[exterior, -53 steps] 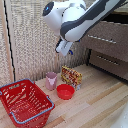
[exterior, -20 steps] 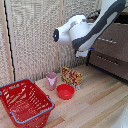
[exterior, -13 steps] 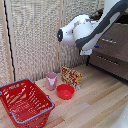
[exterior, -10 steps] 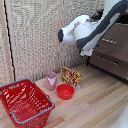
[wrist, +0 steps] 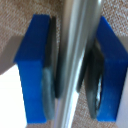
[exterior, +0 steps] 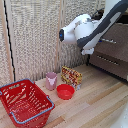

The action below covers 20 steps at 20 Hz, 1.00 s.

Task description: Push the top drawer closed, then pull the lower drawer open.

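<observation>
The brown cabinet stands at the exterior view's right, with the top drawer above the lower drawer. My gripper is at the left end of the drawer fronts, about level with the top drawer, and the white arm hides most of it. In the wrist view a slim silver bar handle runs between my blue fingers. The grey pads sit close against both sides of it, so the gripper looks shut on the handle. Which drawer's handle it is does not show clearly, but by its height it looks like the top one.
A red wire basket sits at the front on the exterior view's left. A pink cup, a red bowl and a snack bag stand on the wooden surface below the arm. A woven panel wall is behind them.
The arm has moved towards the exterior view's right, closer to the cabinet, and the top drawer's front has not moved. The basket, cup, bowl and bag have not moved.
</observation>
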### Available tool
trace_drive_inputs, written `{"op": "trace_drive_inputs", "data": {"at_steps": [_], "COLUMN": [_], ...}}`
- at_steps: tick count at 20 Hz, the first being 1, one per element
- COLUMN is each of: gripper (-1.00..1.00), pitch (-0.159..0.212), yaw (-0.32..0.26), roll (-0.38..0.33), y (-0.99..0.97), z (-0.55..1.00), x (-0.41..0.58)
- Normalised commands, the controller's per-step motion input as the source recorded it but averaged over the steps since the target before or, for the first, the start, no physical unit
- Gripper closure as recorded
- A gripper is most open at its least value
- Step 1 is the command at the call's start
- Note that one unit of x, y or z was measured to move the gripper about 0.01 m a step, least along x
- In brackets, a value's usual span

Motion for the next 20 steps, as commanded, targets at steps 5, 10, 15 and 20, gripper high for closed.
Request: {"op": "trace_drive_inputs", "data": {"at_steps": [5, 10, 15, 20], "gripper": [1.00, 1.00, 1.00, 1.00], "pitch": [0.000, 0.000, 0.000, 0.000], "yaw": [0.039, 0.058, 0.055, 0.064], "roll": [0.000, 0.000, -0.009, -0.034], "y": [-0.97, -0.90, -0.90, -0.77], "z": [0.47, 0.34, 0.26, 0.20], "x": [0.000, -0.022, -0.079, -0.042]}}
